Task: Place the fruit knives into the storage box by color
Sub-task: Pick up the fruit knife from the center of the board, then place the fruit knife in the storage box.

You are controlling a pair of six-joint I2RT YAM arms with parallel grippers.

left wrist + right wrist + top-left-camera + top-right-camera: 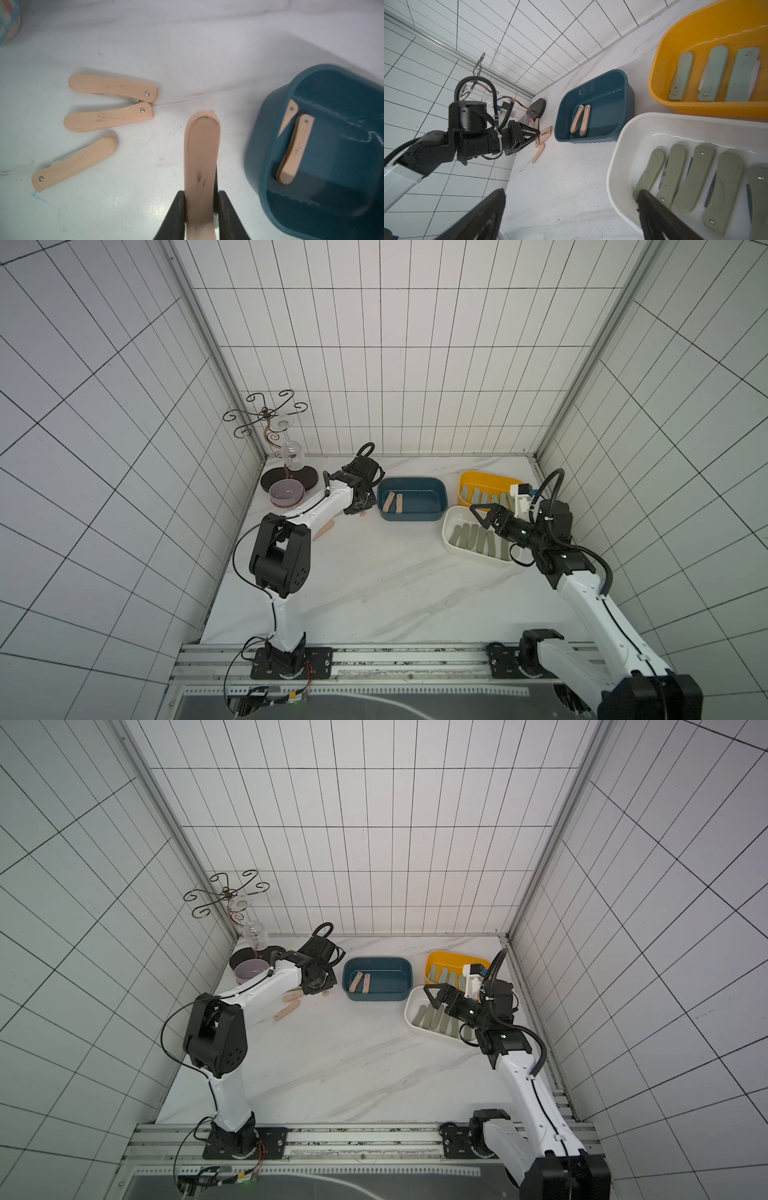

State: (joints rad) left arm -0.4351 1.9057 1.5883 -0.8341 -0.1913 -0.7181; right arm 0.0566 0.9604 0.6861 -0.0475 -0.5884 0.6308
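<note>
The olive knives (695, 178) and mint knives (714, 74) were boxed; the blue box (411, 516) held two pink knives (399, 504), the left gripper (201, 193) pinched another pink knife (202, 149), three loose knives (108, 116) lay far left, and the right gripper (571, 190) gaped empty.

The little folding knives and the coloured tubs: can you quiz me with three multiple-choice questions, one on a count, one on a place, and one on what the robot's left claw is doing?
1. How many peach-pink folding knives lie in the dark blue plastic tub?
A. two
B. four
C. none

2. Where do the olive grey-green folding knives lie?
A. in the dark blue tub
B. in the white plastic tub
C. in the yellow plastic tub

3. The left gripper is:
A. open and empty
B. shut on a mint knife
C. shut on a peach-pink knife

Answers:
1 A: the right wrist view shows a pair side by side on its floor.
2 B: they lie in a row in the white tub, while the yellow tub holds pale mint ones.
3 C: the left wrist view shows both jaws pressed against its handle.
</note>
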